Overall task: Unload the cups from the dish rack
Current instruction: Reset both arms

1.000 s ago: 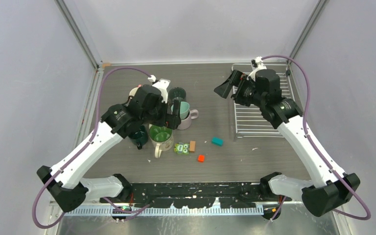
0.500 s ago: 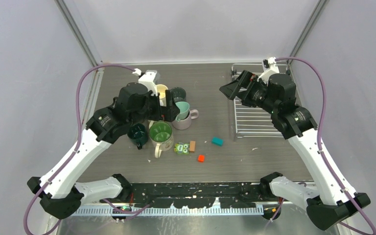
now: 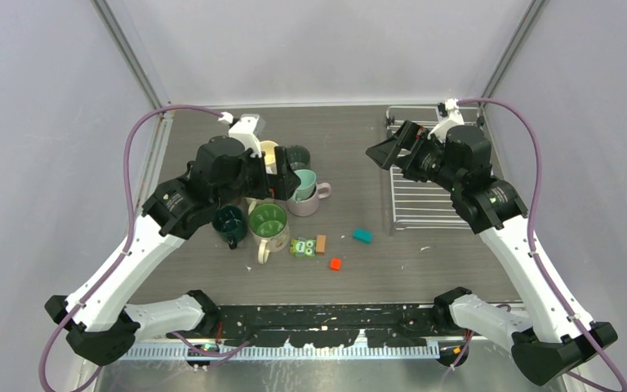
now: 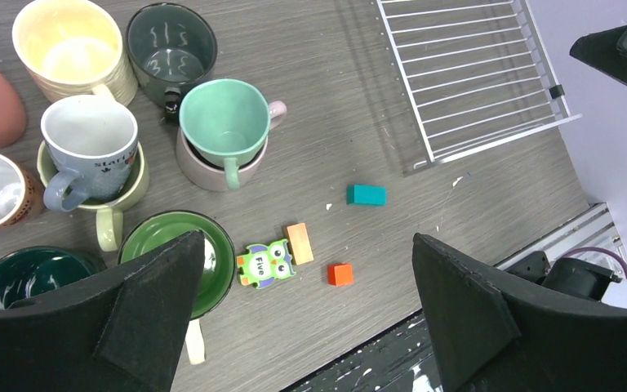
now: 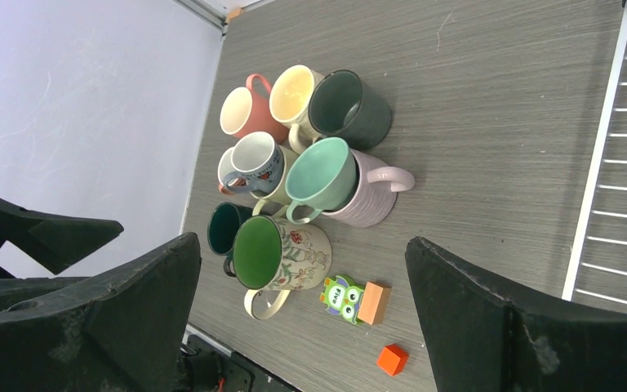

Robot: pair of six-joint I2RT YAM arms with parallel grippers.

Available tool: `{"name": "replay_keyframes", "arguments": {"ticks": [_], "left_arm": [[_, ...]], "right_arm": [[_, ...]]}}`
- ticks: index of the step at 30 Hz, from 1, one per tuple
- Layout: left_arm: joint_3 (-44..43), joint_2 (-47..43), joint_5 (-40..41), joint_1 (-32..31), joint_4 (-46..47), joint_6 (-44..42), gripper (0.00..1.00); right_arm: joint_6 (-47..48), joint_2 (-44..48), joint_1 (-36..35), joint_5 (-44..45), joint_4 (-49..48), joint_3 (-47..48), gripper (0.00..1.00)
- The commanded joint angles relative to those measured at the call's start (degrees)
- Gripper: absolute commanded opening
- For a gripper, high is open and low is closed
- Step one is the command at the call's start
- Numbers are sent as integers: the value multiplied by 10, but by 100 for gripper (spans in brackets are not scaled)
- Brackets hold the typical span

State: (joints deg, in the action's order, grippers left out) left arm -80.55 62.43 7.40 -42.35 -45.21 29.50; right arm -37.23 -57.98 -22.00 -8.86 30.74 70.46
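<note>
The cups stand grouped on the table's left half: cream (image 3: 269, 151), dark (image 3: 296, 155), light teal (image 3: 304, 181) nested in mauve-pink (image 3: 317, 201), green-lined (image 3: 268, 220) and dark teal (image 3: 230, 222). The left wrist view also shows a blue-grey cup (image 4: 90, 135) nested in a pale green one. The dish rack (image 3: 437, 192) lies at the right, and no cup shows on its visible bars. My left gripper (image 3: 282, 186) hovers open and empty above the cups. My right gripper (image 3: 388, 149) is open and empty above the rack's left edge. Both wrist views show wide-apart jaws.
Small toys lie between cups and rack: a teal block (image 3: 362, 236), an orange cube (image 3: 335, 264), an owl tile (image 3: 301, 247) and a tan block (image 3: 321, 243). Enclosure walls stand close on the left, back and right. A black rail (image 3: 326, 314) runs along the near edge.
A second ago my left arm rose higher above the cups. My right gripper shifted slightly right over the rack's edge. Both have held still for the last half second.
</note>
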Motion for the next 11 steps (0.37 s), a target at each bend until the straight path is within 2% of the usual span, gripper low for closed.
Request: {"name": "replay_keyframes", "arguments": {"ticks": [1,11], "left_arm": [[-16,-5,-7,2,29,-8,100],[-14,-5,-3,2,19,-21,100]], "right_arm": [[-4,15,1,0,-15,-2,100],[-6,15,1,4,-23,-11,100]]}}
